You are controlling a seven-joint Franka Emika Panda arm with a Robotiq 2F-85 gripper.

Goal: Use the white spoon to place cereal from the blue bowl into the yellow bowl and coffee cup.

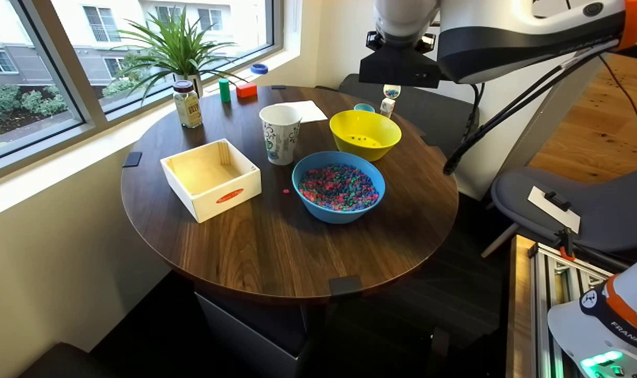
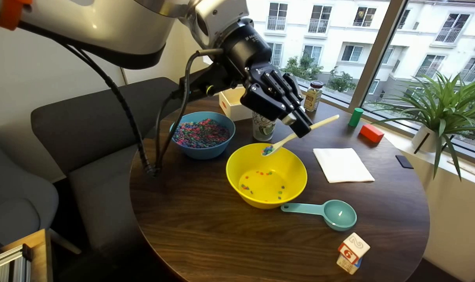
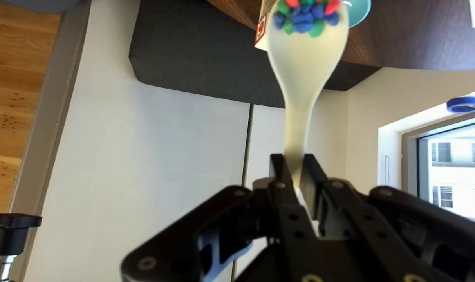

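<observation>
My gripper (image 2: 303, 126) is shut on the handle of the white spoon (image 2: 287, 139), which also shows in the wrist view (image 3: 307, 58). The spoon's bowl carries several multicoloured cereal pieces and hangs above the yellow bowl (image 2: 288, 176), apart from it, near its far rim in that exterior view. The yellow bowl (image 1: 368, 151) has a few scattered pieces inside. The blue bowl (image 1: 333, 215) holds a large heap of cereal (image 1: 339, 187). The coffee cup (image 1: 280, 137) stands upright beside both bowls; its inside bottom is hidden. In the wrist view the fingers (image 3: 294, 168) pinch the handle.
A wooden box (image 1: 229, 197) stands near the cup. A jar (image 1: 188, 107), a green cylinder (image 2: 355, 117) and a red block (image 2: 372, 133) are on the window side. A white sheet (image 2: 343, 164), a teal measuring spoon (image 2: 339, 215) and stacked letter blocks (image 2: 353, 252) lie near the yellow bowl.
</observation>
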